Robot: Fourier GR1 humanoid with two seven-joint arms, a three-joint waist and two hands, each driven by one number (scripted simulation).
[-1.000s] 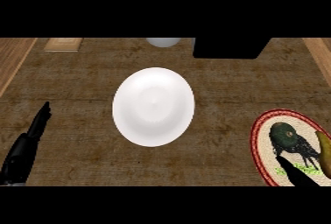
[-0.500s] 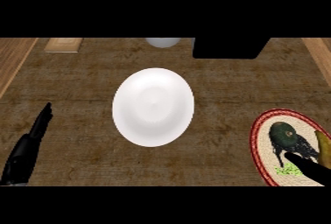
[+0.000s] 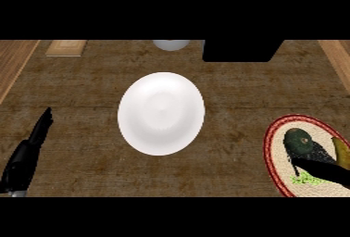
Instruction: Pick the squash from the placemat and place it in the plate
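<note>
The squash (image 3: 305,142), dark green and mottled, lies on the round placemat (image 3: 275,149) with the red rim at the right edge of the head view. A yellowish strip (image 3: 340,150) shows just right of it. My right hand (image 3: 324,171) comes in from the lower right with straight fingers, its tip at the squash's near side; it is open and the fingers are not curled round the squash. The white plate (image 3: 161,113) sits in the middle of the counter with nothing on it. My left hand (image 3: 28,152) rests open at the lower left, fingers up.
A black box (image 3: 242,50) stands at the back, right of centre. A small white bowl (image 3: 171,44) and a tan board (image 3: 66,47) lie along the back edge. Wooden borders run down both sides of the counter.
My right hand has crept a little up and left across the placemat, its fingertip now nearer the squash. The squash, plate and left hand have not moved.
</note>
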